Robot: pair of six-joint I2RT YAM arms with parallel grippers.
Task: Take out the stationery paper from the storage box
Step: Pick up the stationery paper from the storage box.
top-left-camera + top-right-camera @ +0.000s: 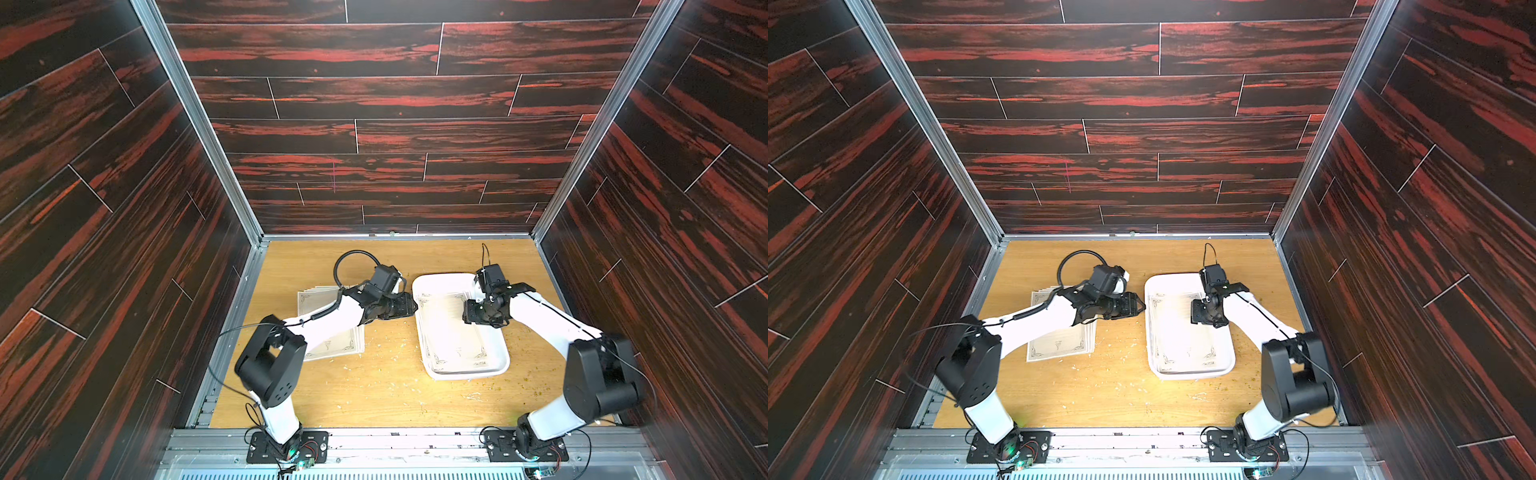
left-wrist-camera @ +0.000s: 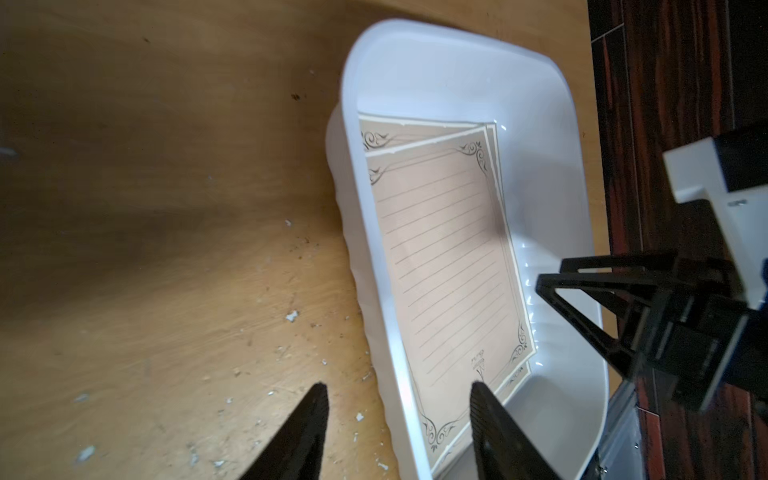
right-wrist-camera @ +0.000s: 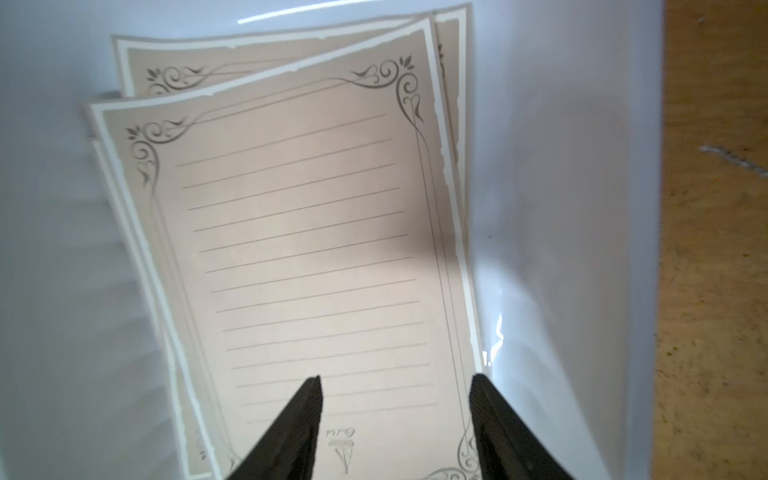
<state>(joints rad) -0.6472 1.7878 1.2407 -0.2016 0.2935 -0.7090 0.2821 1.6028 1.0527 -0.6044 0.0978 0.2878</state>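
Stationery paper (image 3: 316, 249) lies fanned inside the storage box (image 1: 442, 281) — the right fingers (image 3: 303, 419) spread open above it, gripping nothing. The left fingers (image 2: 307, 424), also open and empty, hover just beside the box; another pile of sheets (image 1: 334, 347) rests on the surface (image 1: 374, 395), apart from the box.

Both top views: high above the 6 o'clock edge of the light wooden tabletop (image 1: 386, 395), pitched down toward 12, near-identical coverage. Left wrist camera: low at 9 o'clock of the shallow white plastic storage box (image 2: 436, 62), facing 3. Right wrist camera: closest, steeply down onto the cream ruled stationery paper (image 3: 307, 249). All share box and paper.
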